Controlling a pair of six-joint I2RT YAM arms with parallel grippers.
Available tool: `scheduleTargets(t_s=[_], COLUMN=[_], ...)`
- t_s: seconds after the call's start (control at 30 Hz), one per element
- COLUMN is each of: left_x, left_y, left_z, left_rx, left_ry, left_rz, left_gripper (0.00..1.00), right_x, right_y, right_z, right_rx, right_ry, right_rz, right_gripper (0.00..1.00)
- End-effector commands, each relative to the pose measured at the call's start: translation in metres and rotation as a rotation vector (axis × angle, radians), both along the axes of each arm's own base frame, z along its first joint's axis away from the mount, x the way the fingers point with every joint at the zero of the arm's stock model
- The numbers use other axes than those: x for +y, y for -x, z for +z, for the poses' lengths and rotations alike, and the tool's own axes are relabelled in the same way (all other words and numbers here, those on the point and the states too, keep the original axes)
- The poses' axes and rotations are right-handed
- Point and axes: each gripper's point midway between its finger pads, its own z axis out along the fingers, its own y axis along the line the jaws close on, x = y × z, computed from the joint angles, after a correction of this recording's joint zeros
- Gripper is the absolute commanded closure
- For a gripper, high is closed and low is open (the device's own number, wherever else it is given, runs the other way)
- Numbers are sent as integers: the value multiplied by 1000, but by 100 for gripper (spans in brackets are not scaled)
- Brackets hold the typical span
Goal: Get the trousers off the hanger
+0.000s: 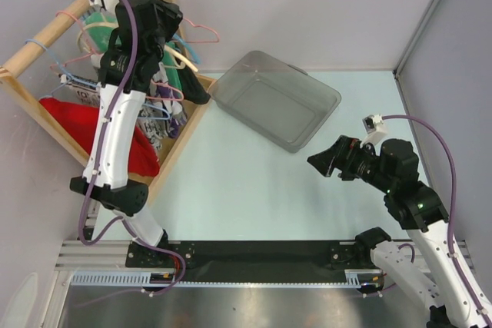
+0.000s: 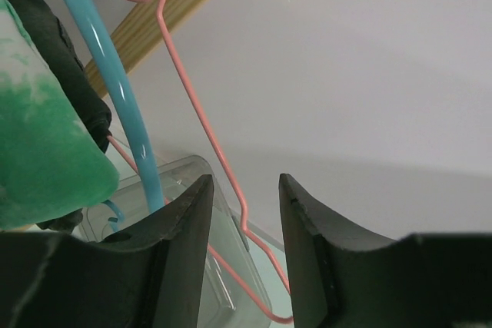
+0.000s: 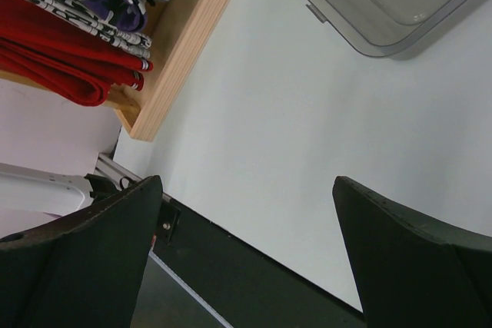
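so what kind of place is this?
Probably a lab robot test cell, not a home: plain white enclosure panels, a wooden garment rack, and a grey bin on a pale tabletop.

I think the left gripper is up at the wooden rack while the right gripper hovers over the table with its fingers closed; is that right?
Not quite: the right gripper has its fingers open, nothing between them, as the right wrist view shows. Otherwise yes: the left gripper is at the wooden rack, the right over the table.
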Motion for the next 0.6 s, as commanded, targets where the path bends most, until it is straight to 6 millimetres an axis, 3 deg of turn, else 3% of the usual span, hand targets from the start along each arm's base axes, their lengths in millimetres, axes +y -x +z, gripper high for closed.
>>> scheduleTargets(t_s=[0.0, 0.37, 0.57], left_x=[10, 12, 11], left_y=[-9, -33, -45], left_z=[-1, -20, -20], left_rx=[-4, 27, 5], left_ry=[12, 44, 55], left_rz=[67, 93, 95], left_gripper=[54, 54, 58], right_x=[-5, -10, -10], right_y=[0, -2, -6], right_z=[18, 28, 28], right_rx=[-46, -73, -74], right_ry=[-27, -28, -29], right_rz=[-34, -66, -75], right_gripper=[0, 0, 0])
